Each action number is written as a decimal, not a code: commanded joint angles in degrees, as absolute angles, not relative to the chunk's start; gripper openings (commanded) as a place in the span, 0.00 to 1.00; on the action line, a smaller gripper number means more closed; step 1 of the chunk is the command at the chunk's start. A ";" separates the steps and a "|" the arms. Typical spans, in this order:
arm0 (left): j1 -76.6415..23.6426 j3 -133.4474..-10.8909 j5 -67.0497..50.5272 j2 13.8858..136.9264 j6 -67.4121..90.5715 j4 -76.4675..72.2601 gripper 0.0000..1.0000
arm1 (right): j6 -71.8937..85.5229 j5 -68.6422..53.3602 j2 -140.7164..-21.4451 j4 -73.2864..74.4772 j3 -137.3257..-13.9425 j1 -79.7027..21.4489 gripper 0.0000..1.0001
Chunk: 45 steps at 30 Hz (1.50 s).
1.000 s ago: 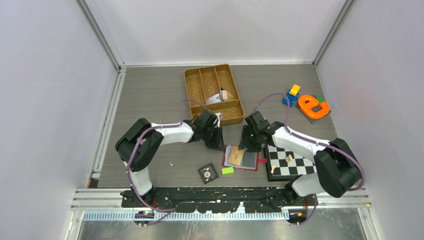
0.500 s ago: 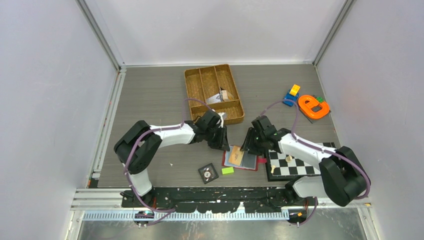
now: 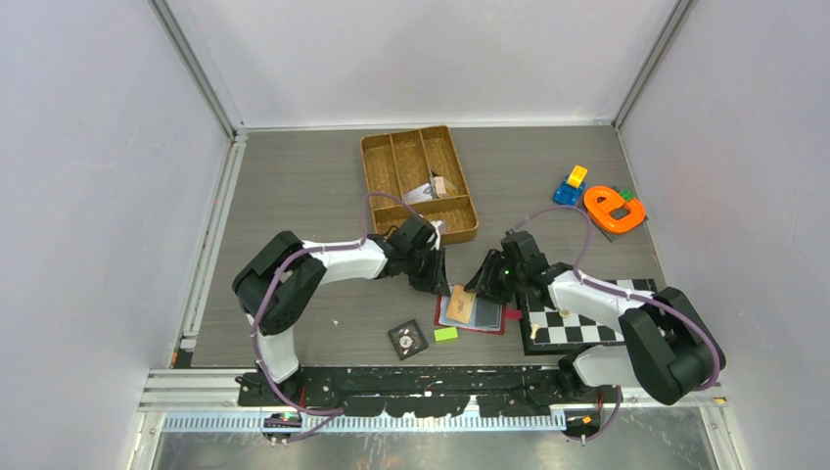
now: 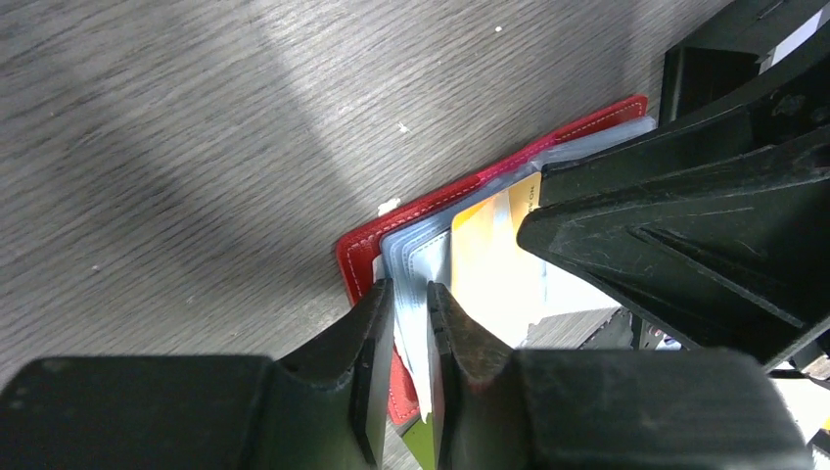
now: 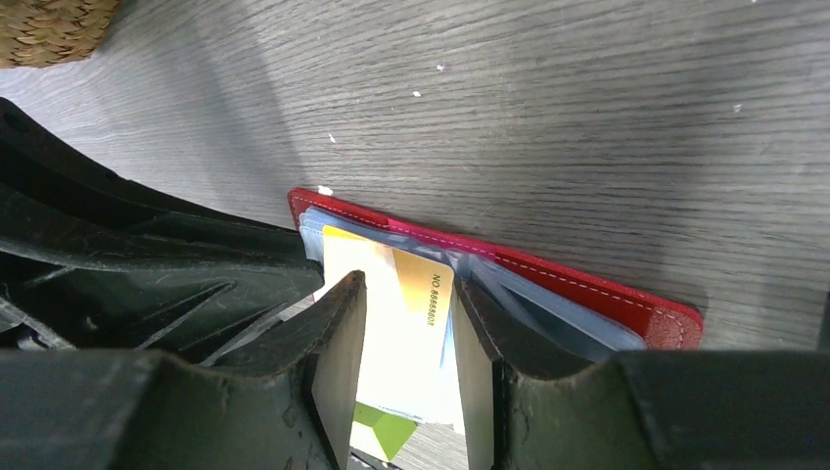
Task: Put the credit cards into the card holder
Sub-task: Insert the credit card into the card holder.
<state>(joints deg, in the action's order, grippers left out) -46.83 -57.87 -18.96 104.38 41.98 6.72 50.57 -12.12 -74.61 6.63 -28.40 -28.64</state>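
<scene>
Red card holder (image 5: 587, 284) open (apparently grey-blue pockets (image 5: 548, 305)).

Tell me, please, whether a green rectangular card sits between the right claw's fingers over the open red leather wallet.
Not green: the right wrist view shows a tan-orange and white rectangular card. It does sit between the right claw's fingers over the open red leather wallet.

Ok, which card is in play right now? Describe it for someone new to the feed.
Find the chessboard at the near right of the table; just left of it lies the open red wallet. On its grey-blue pockets sits the card: it is the only tan-orange thing there, with a number printed along one edge.
</scene>
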 commanded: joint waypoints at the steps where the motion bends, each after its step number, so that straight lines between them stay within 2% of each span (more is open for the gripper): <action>1: -47.78 -59.24 -15.12 107.14 40.26 8.76 0.19 | 52.13 -11.90 -75.40 4.59 -23.91 -28.30 0.43; 7: -48.08 -59.83 -13.07 108.31 39.70 10.62 0.11 | 54.93 -11.28 -73.50 2.34 -21.11 -28.01 0.38; 15: -48.16 -60.27 -11.48 108.96 39.82 12.09 0.06 | 58.75 -10.61 -67.47 -2.40 -16.41 -27.88 0.36; 26: -48.16 -60.50 -9.80 109.39 39.99 13.36 0.05 | 59.96 -14.94 -68.26 -12.13 -13.47 -27.86 0.35; 38: -48.17 -61.25 -8.34 109.17 40.26 15.01 0.04 | 62.85 -12.93 -57.12 -11.84 -9.55 -27.77 0.35; 42: -48.16 -61.18 -8.81 109.24 40.43 14.57 0.04 | 63.18 -13.99 -59.24 -16.72 -8.29 -27.77 0.34; 45: -48.16 -61.07 -9.22 109.40 40.52 14.16 0.03 | 63.02 -15.56 -62.51 -19.97 -8.52 -27.75 0.30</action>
<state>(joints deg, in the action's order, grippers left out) -47.99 -61.73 -14.55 106.15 41.63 11.68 62.46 -14.20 -59.55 -13.15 -8.58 -27.53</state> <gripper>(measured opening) 0.038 0.325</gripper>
